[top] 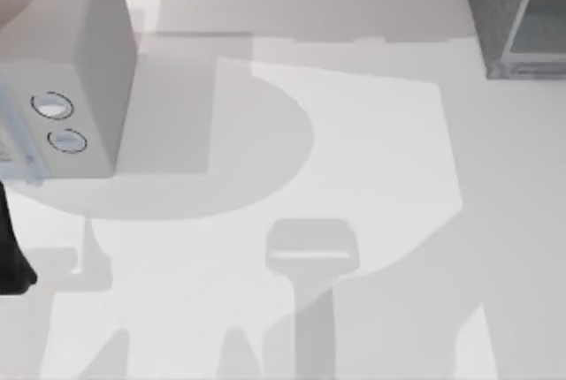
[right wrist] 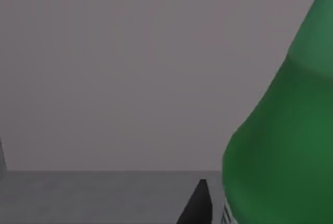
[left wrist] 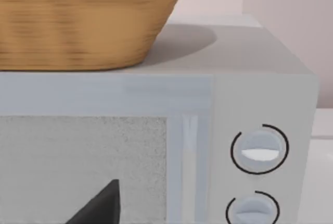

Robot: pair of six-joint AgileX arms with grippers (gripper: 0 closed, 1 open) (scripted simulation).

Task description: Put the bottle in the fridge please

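Bottle (right wrist: pixel 283 130) beside right tool fingertip (right wrist: pixel 197 206)

Bright even light, soft overlapping shadows on table (top: pixel 371 133), slight blur

My left arm (top: pixel 12 247): matte black, at the top view's left edge. Each wrist view shows a black pointed fingertip (left wrist: pixel 101 206), (right wrist: pixel 197 203).
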